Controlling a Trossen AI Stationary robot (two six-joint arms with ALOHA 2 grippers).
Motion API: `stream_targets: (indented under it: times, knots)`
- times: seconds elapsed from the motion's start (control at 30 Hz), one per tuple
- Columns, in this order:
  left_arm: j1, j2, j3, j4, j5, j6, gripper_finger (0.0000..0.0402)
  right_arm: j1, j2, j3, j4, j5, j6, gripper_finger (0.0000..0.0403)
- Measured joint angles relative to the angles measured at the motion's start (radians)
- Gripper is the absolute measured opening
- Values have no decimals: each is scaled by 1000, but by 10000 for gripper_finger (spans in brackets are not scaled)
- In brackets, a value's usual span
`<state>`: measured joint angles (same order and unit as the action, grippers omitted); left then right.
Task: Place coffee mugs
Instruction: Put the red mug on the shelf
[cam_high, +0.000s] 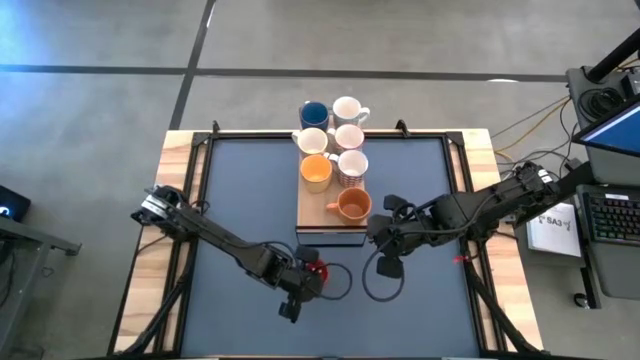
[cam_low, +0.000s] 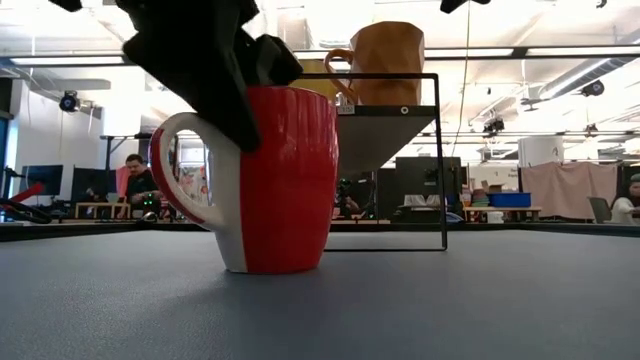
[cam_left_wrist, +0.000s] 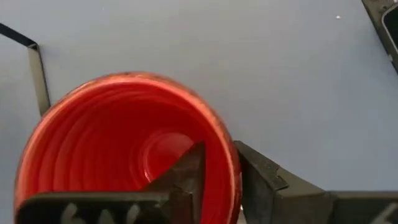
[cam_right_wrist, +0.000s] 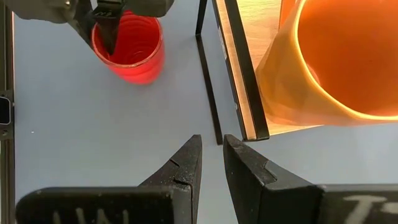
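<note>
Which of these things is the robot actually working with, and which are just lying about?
Part of the job:
- red mug, its rim between the left tool's closing fingers
- brown-orange mug
- blue mug, yellow-orange mug, four white mugs
- right tool, empty
- wooden board

Just lying about:
- loose cable loop

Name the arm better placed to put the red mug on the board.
Left. The left gripper is closing on the red mug's rim, one finger inside. The right gripper is empty, beside the brown-orange mug.
</note>
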<state>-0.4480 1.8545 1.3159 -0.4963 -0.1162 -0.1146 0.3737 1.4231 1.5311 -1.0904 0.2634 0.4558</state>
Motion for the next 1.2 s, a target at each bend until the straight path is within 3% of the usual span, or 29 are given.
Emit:
stream_targets:
  times: [0.2,0.47,0.93,1.2]
  knots:
    - [13,-11,-1,-28,-3,-5,12,0,0,-7,0,0,-2,57]
    - [9,-94,-1,-231,-4,0,8,0,0,-26,-6,0,-3,57]
    - [-20,-399,-2,-456,-10,64,10,0,0,-84,-98,0,-18,57]
    - [-18,-544,-2,-529,-235,153,10,-3,-59,-199,-94,28,-113,57]
